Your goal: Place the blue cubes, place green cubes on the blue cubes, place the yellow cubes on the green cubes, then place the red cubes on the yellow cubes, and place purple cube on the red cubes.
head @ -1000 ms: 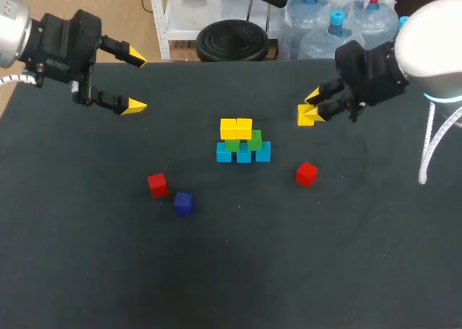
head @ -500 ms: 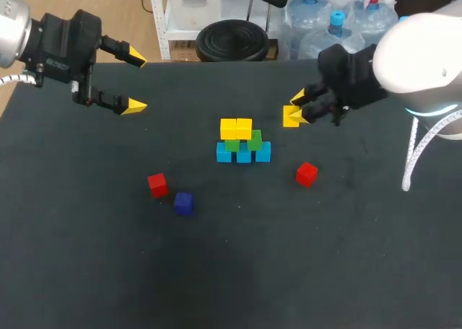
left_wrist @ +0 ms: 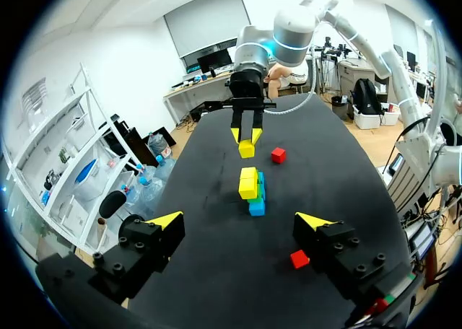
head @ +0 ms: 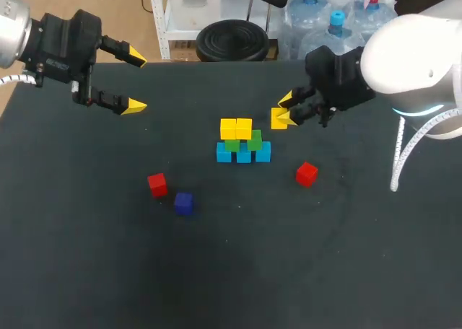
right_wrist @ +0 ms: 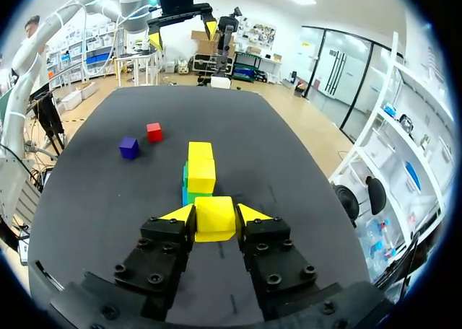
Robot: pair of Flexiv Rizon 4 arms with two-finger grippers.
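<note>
A stack stands mid-table: a row of blue cubes [head: 263, 152], green cubes [head: 254, 139] on them, and two yellow cubes [head: 236, 128] on top toward its left. My right gripper [head: 284, 110] is shut on a third yellow cube [head: 279, 118] [right_wrist: 214, 217], held in the air just right of the stack's top. In the right wrist view the stack [right_wrist: 201, 167] lies straight ahead of the held cube. My left gripper [head: 135, 81] hangs open and empty over the table's far left. One red cube [head: 157, 185] and the purple cube [head: 183, 203] lie front left; another red cube [head: 307, 174] lies right.
In the left wrist view, the stack [left_wrist: 250, 188] sits ahead of my open left gripper [left_wrist: 240, 221], with a red cube [left_wrist: 299, 259] near one finger. The black table [head: 238, 271] stretches wide in front of the cubes.
My right arm has carried the yellow cube leftward, from the table's right side to just beside the stack. The left arm and the loose cubes have not moved.
</note>
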